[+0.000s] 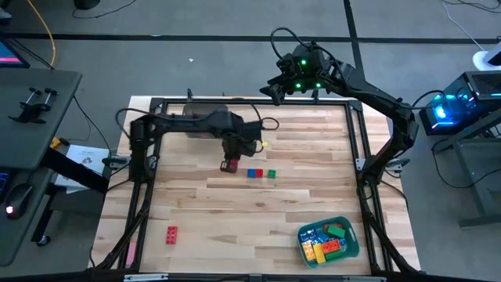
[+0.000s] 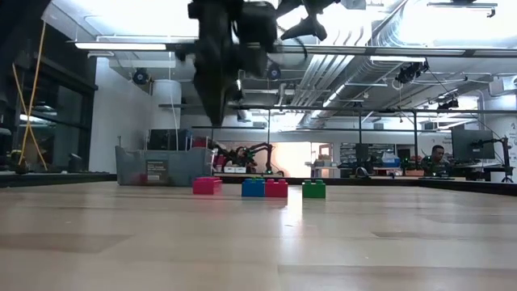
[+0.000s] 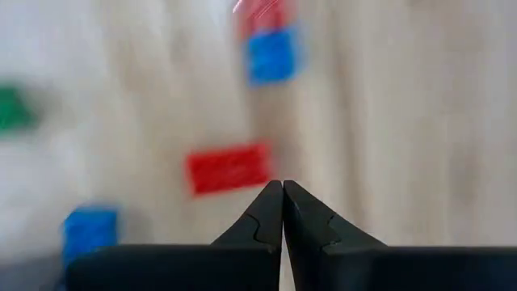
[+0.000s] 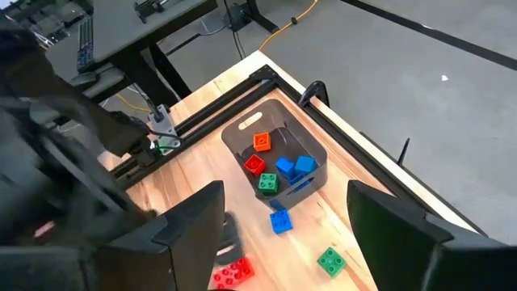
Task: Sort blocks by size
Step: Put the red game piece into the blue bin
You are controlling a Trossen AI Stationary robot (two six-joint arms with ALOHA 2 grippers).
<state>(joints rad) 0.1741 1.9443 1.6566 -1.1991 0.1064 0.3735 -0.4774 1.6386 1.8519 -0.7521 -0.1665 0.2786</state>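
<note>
Lying in a row mid-surface on the wooden table (image 1: 235,211): four blocks (image 1: 252,173), two red, one blue, one green. Lying near the front-left corner: long red block (image 1: 171,233). Hovering above the row: left gripper (image 3: 283,194), jaws pressed together, empty. Waiting past the far edge: right gripper (image 4: 287,202), jaws wide.

A pale wooden counter (image 1: 235,211) carries a row of small bricks (image 1: 252,173) near its middle, a lone red brick (image 1: 171,233) toward one corner, a teal bin (image 1: 350,244) and a grey bin (image 4: 311,182).
</note>
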